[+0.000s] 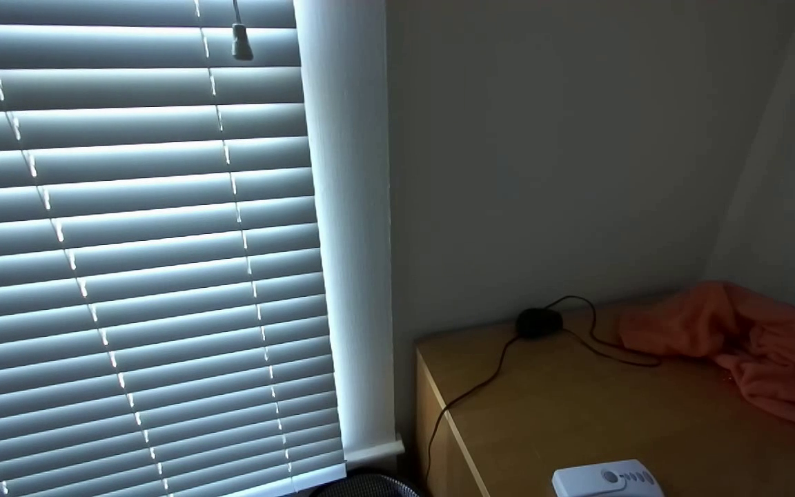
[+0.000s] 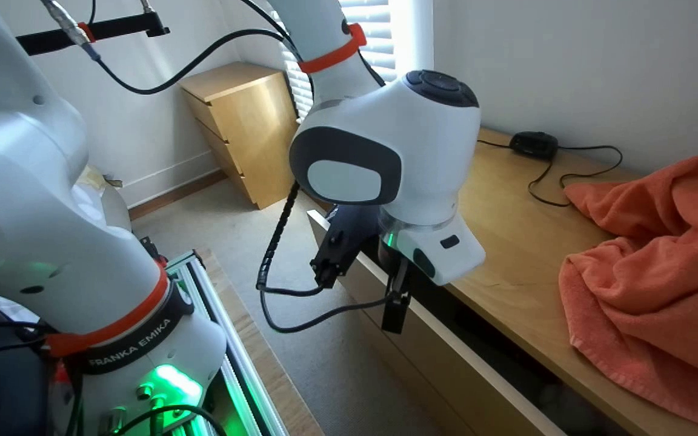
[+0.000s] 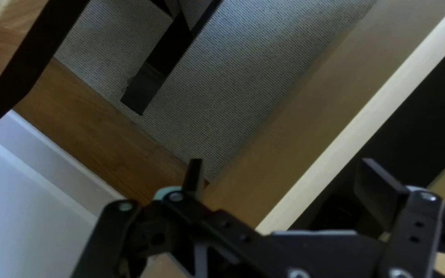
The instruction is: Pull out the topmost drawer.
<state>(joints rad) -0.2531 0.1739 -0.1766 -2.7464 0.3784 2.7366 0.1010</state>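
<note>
The topmost drawer (image 2: 476, 363) of the wooden dresser stands partly out, with a dark gap between its pale front panel and the dresser top (image 2: 506, 242). In the wrist view the panel's pale upper edge (image 3: 338, 154) runs diagonally between my spread fingers. My gripper (image 3: 286, 173) is open. One finger is on the outer side of the panel, the other over the dark drawer interior. I cannot tell whether either touches the wood. In an exterior view my gripper (image 2: 395, 303) points down at the panel, with one finger in front of it; the other finger is hidden.
An orange cloth (image 2: 658, 260) and a black cable box (image 2: 534, 144) lie on the dresser top. A white device (image 1: 604, 478) lies near its edge. Another wooden dresser (image 2: 252, 133) stands behind. Carpet (image 3: 284, 50) and a dark leg (image 3: 145, 88) show below the gripper.
</note>
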